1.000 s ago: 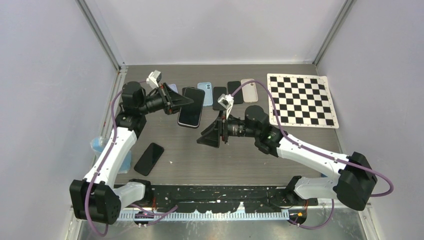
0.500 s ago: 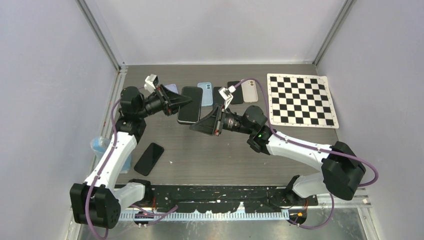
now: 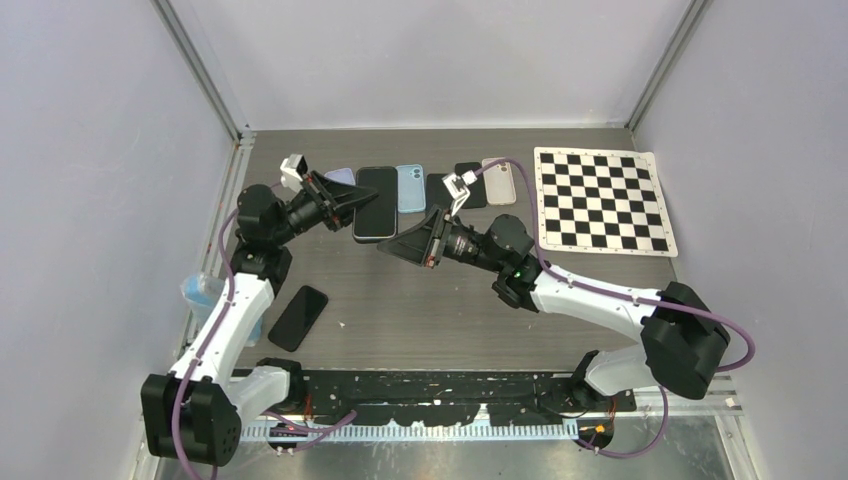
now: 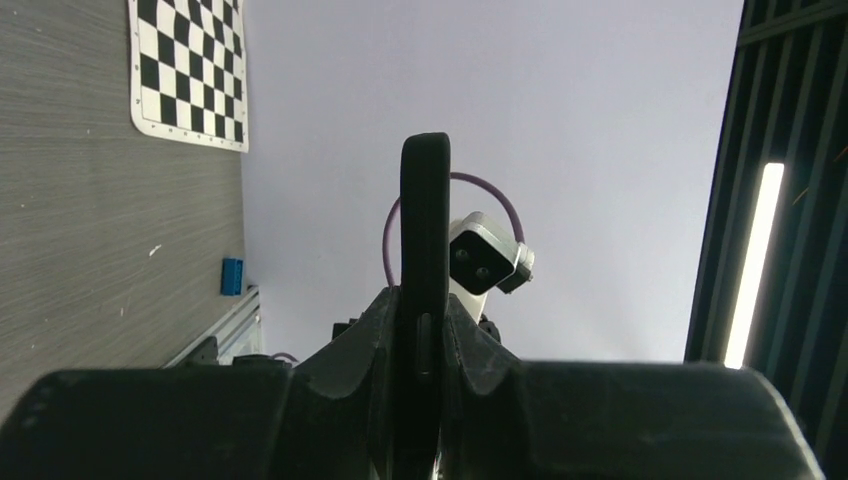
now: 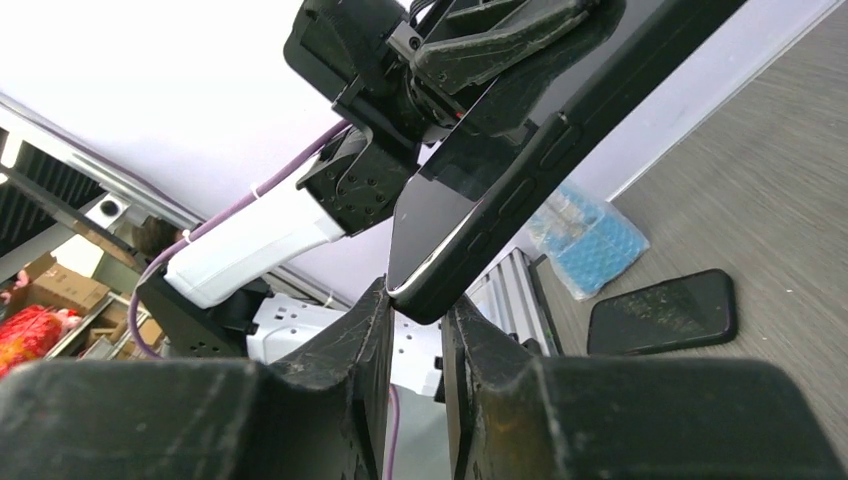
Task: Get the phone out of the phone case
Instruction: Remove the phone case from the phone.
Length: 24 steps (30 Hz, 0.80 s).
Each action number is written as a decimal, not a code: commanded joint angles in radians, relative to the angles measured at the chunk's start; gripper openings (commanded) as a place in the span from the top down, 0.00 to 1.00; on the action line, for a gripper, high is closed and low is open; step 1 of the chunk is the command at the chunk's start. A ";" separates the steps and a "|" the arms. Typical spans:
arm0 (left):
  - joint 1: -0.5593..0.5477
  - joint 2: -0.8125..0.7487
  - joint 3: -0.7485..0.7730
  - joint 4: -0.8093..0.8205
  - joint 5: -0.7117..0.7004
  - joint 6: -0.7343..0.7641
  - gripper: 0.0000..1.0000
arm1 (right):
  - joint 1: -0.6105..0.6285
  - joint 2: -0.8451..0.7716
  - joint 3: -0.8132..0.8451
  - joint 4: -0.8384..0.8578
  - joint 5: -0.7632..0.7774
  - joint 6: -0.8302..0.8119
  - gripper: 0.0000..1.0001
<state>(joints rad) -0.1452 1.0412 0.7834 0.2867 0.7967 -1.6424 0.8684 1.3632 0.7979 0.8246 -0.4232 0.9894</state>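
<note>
Item: black glossy phone in matte black case (image 3: pixel 385 212) (likely rigid core, pliant slippery rim). Left gripper (image 4: pixel 425 322) clamps one end; right gripper (image 5: pixel 418 306) pinches far corner; peel there.

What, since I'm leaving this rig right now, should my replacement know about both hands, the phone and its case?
The left hand is shut on one end of the cased phone, holding it off the table.
The right hand is closed around the cased phone's free corner.
Done: lifted, with both hands on it.
Left: work the case off. The phone is not out yet.
</note>
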 commanded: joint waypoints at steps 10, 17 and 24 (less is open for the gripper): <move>-0.018 -0.081 -0.001 0.267 0.034 -0.208 1.00 | -0.069 0.063 -0.073 -0.130 0.265 -0.069 0.99; -0.018 -0.081 -0.009 0.283 0.021 -0.220 1.00 | -0.092 0.082 -0.072 -0.187 0.316 -0.012 0.99; -0.018 -0.072 -0.019 0.262 0.009 -0.176 1.00 | -0.108 0.081 -0.089 -0.140 0.272 0.052 0.97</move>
<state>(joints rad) -0.1596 1.0031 0.7307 0.4232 0.7448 -1.7985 0.7738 1.4517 0.7185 0.7284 -0.1997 1.0180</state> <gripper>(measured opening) 0.177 0.026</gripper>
